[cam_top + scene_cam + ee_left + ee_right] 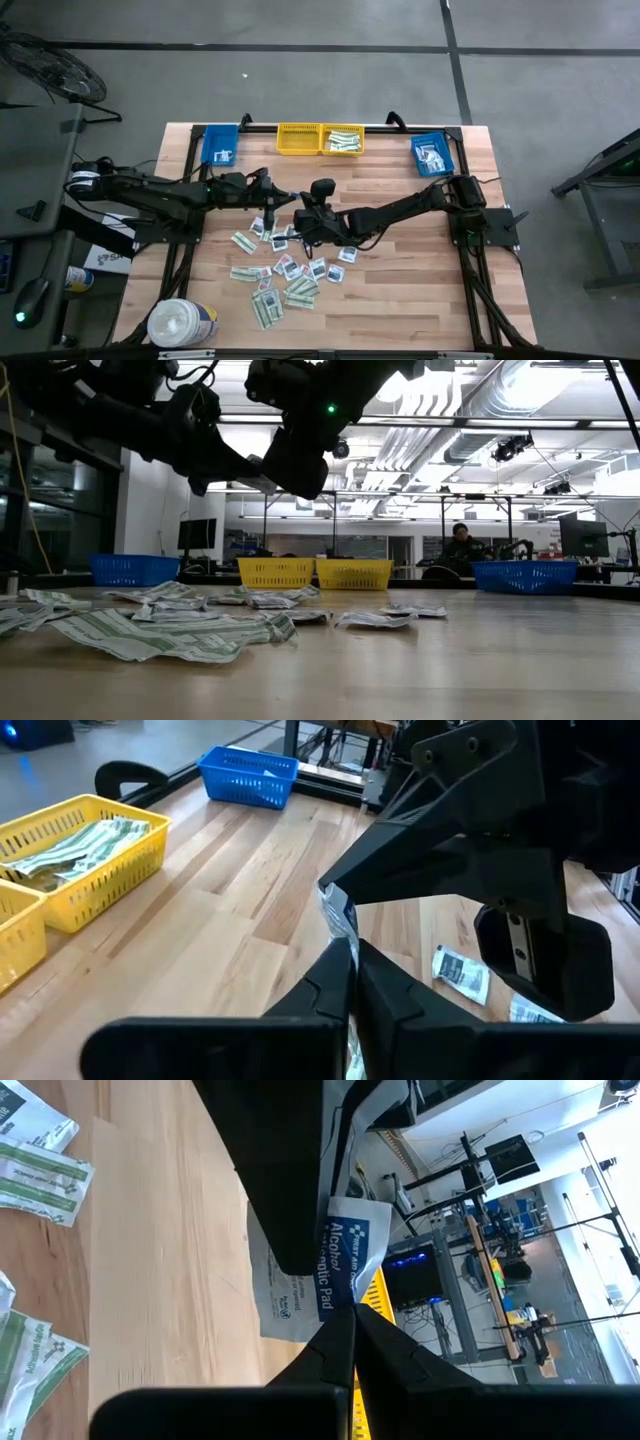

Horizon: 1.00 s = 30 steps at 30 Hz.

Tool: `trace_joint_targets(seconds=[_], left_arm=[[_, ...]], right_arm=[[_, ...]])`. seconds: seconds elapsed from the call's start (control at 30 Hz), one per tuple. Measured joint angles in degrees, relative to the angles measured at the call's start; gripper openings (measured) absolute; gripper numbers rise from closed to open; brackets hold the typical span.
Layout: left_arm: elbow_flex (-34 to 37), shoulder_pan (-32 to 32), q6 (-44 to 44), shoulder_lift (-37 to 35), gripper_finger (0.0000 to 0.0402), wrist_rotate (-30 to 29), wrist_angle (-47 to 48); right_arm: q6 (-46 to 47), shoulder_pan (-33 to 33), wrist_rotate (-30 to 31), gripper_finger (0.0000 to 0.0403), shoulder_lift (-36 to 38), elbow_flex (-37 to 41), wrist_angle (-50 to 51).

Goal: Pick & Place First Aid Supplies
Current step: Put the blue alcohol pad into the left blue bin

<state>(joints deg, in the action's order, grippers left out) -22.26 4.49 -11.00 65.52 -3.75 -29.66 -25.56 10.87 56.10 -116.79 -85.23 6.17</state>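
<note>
A small white packet with blue print hangs in the air over the middle of the table, between my two grippers. My left gripper reaches in from the table's left and is shut on it. My right gripper comes from the right and is shut on the same packet. In the high view the two grippers, left and right, meet tip to tip. Many more first aid supplies lie flat and loose on the wooden table below and nearer the front. My left gripper pinches one edge of the packet between its two fingertips, coming nearly level from the table's left. The packet stands on edge, clear of the table. My right gripper pinches the opposite edge of the packet between its two fingertips, slanting slightly down from the table's right. The packet's printed face shows beyond its fingers.
Two yellow bins stand at the far edge, the right one holding green-white strips. Blue bins stand far left and far right. A white round tub sits at the near left corner. Bare wood lies at the near right.
</note>
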Motion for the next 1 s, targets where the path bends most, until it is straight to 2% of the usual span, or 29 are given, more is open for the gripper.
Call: trace_joint_targets(seconds=[0.23, 0.43, 0.53, 0.63, 0.77, 0.87, 1.0], left_arm=[[0.0, 0.0, 0.0, 0.0, 0.0002, 0.0, 0.3], [0.0, 0.0, 0.0, 0.0, 0.0001, -2.8, 1.6], [0.0, 0.0, 0.0, 0.0, 0.0001, -7.6, 1.7], [0.0, 0.0, 0.2, -0.6, 0.0001, -17.0, 2.6], [0.0, 2.1, 0.2, -1.0, 0.0000, -28.3, 5.5], [0.0, 6.2, -1.1, -1.0, 0.0000, -31.4, 7.9], [0.0, 12.8, -4.2, -1.0, 0.0000, -31.8, 10.3]], right_arm=[[1.0, 0.0, 0.2, 0.0008, 0.0, 0.0, 0.0], [2.5, 0.0, 2.1, 0.0075, 0.1, 0.0, 0.0], [5.3, 0.0, 4.3, 0.0122, 1.1, 0.0, 1.6], [9.7, -0.2, 7.5, 0.0164, 2.9, 0.0, 5.8], [18.9, -1.1, 6.5, 0.0198, 5.5, 0.0, 15.7], [25.4, -1.9, 5.2, 0.0205, 6.3, 0.0, 22.6], [31.6, -2.8, 4.5, 0.0205, 6.3, 0.0, 29.9]])
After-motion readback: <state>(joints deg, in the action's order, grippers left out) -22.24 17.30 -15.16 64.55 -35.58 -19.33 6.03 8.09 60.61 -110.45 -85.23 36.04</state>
